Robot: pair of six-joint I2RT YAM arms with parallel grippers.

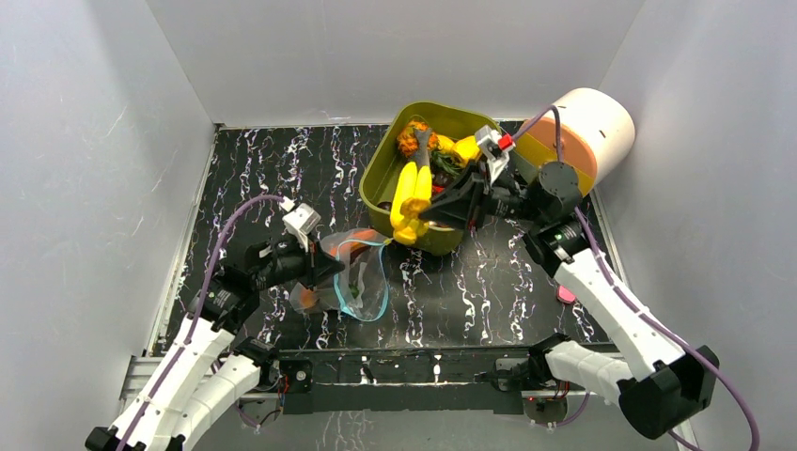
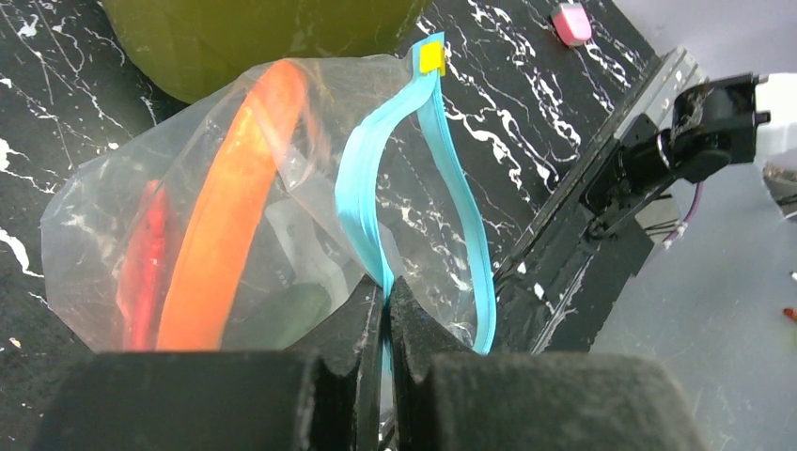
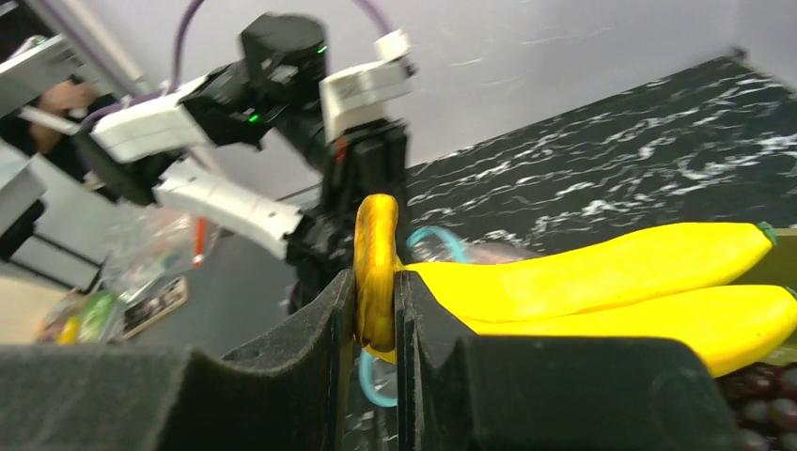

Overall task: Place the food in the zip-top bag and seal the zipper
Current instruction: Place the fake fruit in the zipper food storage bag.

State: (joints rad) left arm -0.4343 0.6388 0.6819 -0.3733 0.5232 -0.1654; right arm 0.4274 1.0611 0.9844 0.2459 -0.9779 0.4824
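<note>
The clear zip-top bag (image 1: 352, 272) is held up by its rim over the black table left of centre, its mouth open, with orange and red food pieces (image 2: 221, 216) inside. My left gripper (image 1: 324, 268) is shut on the teal-blue zipper (image 2: 362, 188) at the bag's near rim, seen up close in the left wrist view (image 2: 386, 291). My right gripper (image 1: 428, 214) is shut on the stem of a yellow banana bunch (image 1: 412, 193), held over the olive tub's near rim. In the right wrist view (image 3: 376, 310) the bananas (image 3: 601, 282) stretch to the right.
The olive-green tub (image 1: 378, 174) at the back centre holds more toy foods (image 1: 442, 150). A white and orange cylinder (image 1: 583, 132) lies at the back right. A small pink piece (image 1: 565, 293) lies by the right arm. A metal rail (image 1: 404, 362) runs along the near edge.
</note>
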